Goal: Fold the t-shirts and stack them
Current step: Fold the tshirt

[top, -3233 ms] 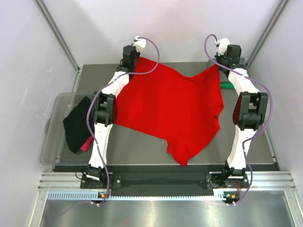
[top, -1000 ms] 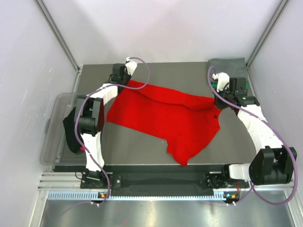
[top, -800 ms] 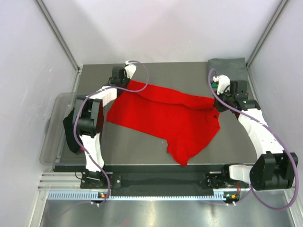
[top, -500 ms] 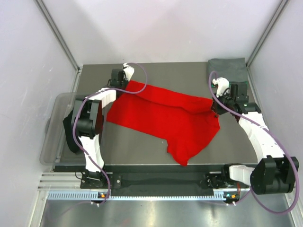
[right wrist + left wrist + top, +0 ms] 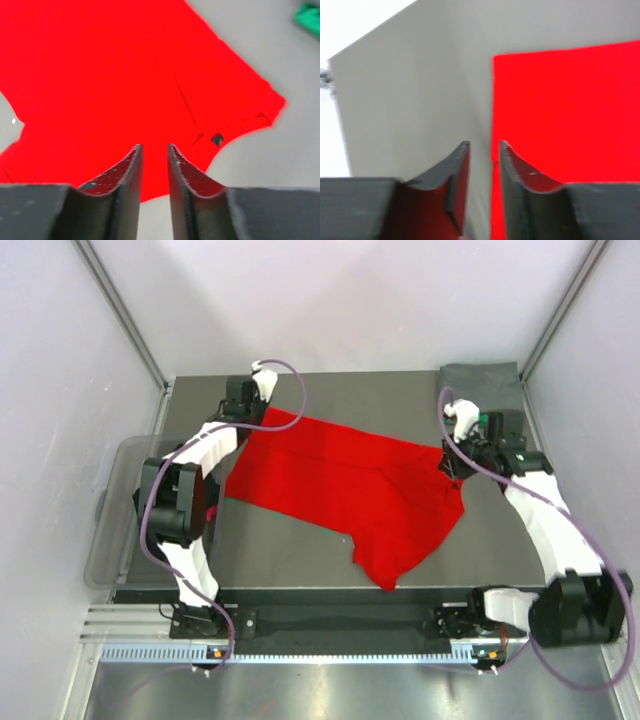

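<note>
A red t-shirt [image 5: 350, 480] spread on the desk [image 5: 400, 400], a pincer at each upper corner.
It lies across the middle of the overhead frame, one flap trailing toward the bottom edge. The left pincer [image 5: 484, 147] at upper left and the right pincer [image 5: 154, 148] at mid-right each stand slightly parted, gripping nothing.
</note>
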Tool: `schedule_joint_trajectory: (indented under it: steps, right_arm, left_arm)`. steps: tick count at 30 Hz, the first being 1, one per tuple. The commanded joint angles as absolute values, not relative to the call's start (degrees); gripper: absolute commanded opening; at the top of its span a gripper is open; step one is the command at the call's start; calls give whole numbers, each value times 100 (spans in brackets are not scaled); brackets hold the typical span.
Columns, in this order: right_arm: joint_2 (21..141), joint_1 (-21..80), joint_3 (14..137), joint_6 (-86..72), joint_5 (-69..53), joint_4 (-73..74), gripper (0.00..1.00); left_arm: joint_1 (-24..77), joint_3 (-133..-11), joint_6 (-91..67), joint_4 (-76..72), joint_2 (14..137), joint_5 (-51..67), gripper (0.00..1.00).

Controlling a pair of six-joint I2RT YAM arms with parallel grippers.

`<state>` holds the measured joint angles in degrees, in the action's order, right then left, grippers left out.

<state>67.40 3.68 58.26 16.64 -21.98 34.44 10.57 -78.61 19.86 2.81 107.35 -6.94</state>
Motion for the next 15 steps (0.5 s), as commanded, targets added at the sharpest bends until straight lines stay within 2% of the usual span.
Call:
schedule_joint_trajectory:
  steps: [1,5,9,15]
  right_arm:
    - [7671,684,6222,2135,-2513,3560,25]
    - [8391,1063,6354,2267,-2531,3261,26]
    - [9025,1423,6688,2460,-2637,3480,25]
    - [9553,1784,6811,2540,-2628,3498,23]
  left_arm:
    - [1081,-8480,1618,966,11196,-168,33]
    - [1081,-9138,1275,1423,11794,-26,14]
    - [1081,-9457,1099,1827,12190,465,0]
    - [1081,-9439,984,1854,12243,510,0]
